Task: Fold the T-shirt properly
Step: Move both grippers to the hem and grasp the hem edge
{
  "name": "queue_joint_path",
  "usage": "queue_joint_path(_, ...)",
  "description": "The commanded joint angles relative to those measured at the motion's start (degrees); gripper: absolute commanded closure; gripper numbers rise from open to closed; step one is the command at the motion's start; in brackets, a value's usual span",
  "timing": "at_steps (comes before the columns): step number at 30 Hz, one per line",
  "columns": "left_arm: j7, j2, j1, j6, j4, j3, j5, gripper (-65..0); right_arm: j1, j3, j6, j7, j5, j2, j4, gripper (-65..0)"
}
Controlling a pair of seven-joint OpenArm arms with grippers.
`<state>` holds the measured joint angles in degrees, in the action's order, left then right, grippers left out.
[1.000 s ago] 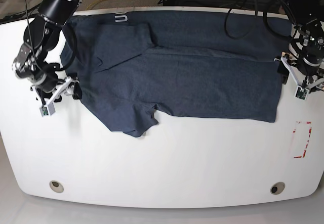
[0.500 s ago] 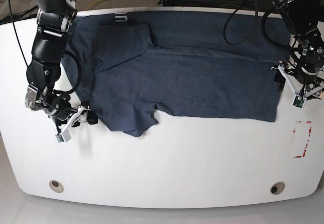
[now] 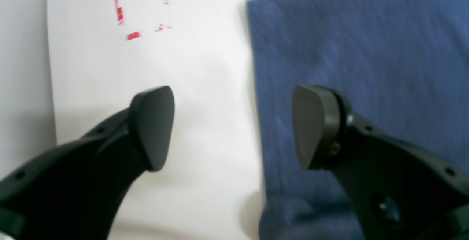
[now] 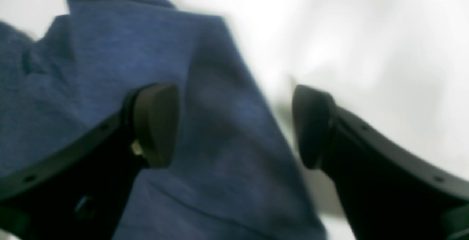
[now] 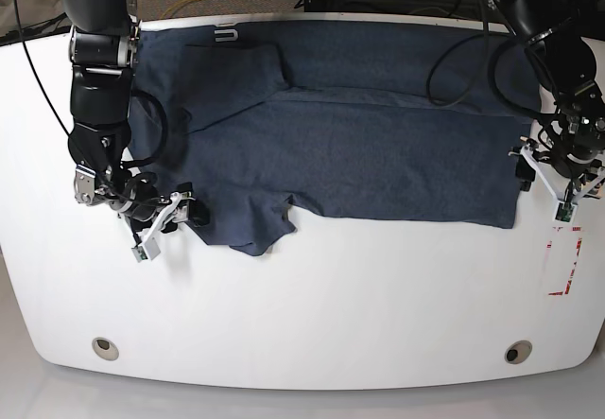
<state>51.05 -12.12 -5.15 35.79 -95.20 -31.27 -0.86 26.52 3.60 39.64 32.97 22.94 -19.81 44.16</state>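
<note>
Looking maybe half-folded: the T-shirt [image 5: 350, 145] lies doubled on the table [image 5: 302, 315], the right claw open and the left [image 3: 231, 130] partly open, holding nothing.

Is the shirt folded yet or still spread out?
Partly folded: the dark navy heathered T-shirt lies mostly spread across the white table, with one sleeve turned in over the body.

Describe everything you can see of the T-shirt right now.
The T-shirt is dark navy heathered knit, lying mostly flat on the white table, spread sideways along the far edge. One sleeve is folded onto the body, and small white lettering shows by the collar. Its near hem is uneven, with a rumpled flap sticking out. The open right end effector straddles one edge and the partly open left end effector the opposite edge; neither has closed on the cloth.
</note>
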Motion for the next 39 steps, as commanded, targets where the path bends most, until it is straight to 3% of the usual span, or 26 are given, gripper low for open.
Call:
queue_joint_path(1,-1.2,-0.9,-3.5,-2.1,1.1,-0.2,0.5,-46.5,1.2,-0.8,0.4,0.5,0.4,0.6,0.7,-45.8)
queue_joint_path(3,-1.2,-0.9,-5.3,-3.3,3.2,-0.2,0.5,-46.5,1.3,-0.9,0.4,0.3,0.4,0.9,0.7,-40.7)
queue_joint_path(7,-1.2,-0.9,-9.0,-7.0,8.1,0.0,0.5,-46.7,1.5,-1.0,0.4,0.3,0.4,0.9,0.7,-20.5)
queue_joint_path(11,-1.2,-1.3,-13.1,-10.9,15.5,3.6,0.5,-46.8,1.6,-1.1,0.4,0.3,0.3,0.9,0.7,-7.6)
queue_joint_path(15,-2.0,-1.3,-15.6,-11.6,21.0,5.1,0.5,-52.8,1.6,-1.1,0.4,0.3,0.3,0.9,0.7,-4.6)
queue_joint_path(19,-6.9,-1.1,-16.3,-12.9,26.1,5.2,0.5,-59.7,1.5,-1.1,0.4,0.3,0.3,0.9,0.7,-4.3)
queue_joint_path(23,-9.9,-1.4,-17.8,-15.6,32.6,7.6,0.4,-60.0,1.3,-1.1,0.4,0.3,0.3,0.9,0.7,-4.3)
queue_joint_path(32,-15.4,-2.3,-18.5,-15.5,41.5,9.1,0.6,-60.0,1.1,-1.1,0.4,0.3,0.3,0.9,0.7,-4.3)
queue_joint_path(36,-15.8,-2.3,-20.2,-15.4,45.0,9.1,0.6,-59.4,1.1,-1.1,0.4,0.3,0.3,0.9,0.7,-4.3)
queue_joint_path(39,-15.8,-2.3,-21.5,-15.4,48.2,9.1,0.8,-45.7,1.1,-1.1,0.4,0.3,0.3,0.9,0.7,-4.1)
